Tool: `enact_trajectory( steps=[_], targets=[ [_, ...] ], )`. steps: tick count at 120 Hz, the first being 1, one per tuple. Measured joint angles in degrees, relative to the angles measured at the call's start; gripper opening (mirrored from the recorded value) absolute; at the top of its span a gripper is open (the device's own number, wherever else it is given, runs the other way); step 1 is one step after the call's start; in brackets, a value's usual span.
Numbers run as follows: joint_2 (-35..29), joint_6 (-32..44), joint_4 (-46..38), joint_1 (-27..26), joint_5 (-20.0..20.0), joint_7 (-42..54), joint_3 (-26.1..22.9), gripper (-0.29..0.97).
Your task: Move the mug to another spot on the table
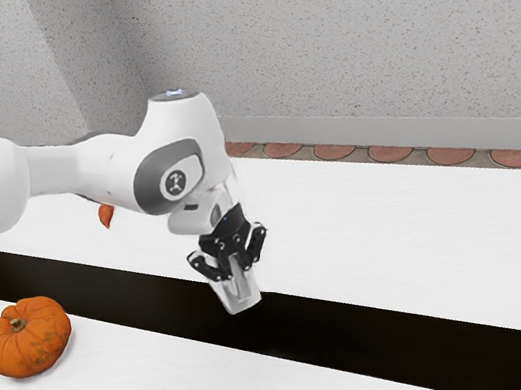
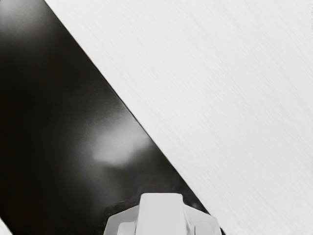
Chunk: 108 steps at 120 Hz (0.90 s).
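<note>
A small white mug (image 1: 241, 289) hangs tilted just above the black stripe (image 1: 366, 333) that crosses the white table (image 1: 397, 221). My black gripper (image 1: 234, 265) comes down on it from above, and the fingers are shut on its upper part from two sides. In the wrist view the mug (image 2: 161, 215) is the pale blurred shape right under my hand, at the border between the black stripe (image 2: 54, 132) and the white tabletop (image 2: 220, 88).
An orange pumpkin (image 1: 26, 337) sits on the near white part of the table at the exterior view's left. A small orange object (image 1: 107, 215) peeks out behind my arm. The far table edge meets a floor strip and a grey wall (image 1: 362, 25).
</note>
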Motion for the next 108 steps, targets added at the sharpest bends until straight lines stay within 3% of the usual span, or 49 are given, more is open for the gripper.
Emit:
enact_trajectory(
  steps=[20,44,60,89,108],
  targets=[
    [0.16,1.10,-0.02,-0.28,0.16,-0.98,3.85,-0.06],
    [2.77,4.68,0.24,0.13,-0.01,-4.77,12.43,-0.06],
    [3.21,6.50,0.40,-0.05,-3.68,-10.58,13.63,-0.07],
    [9.22,5.31,4.79,-0.18,9.16,-27.82,13.54,-0.08],
    [12.37,4.12,5.40,-0.15,13.77,-37.88,13.58,-0.08]
  ],
)
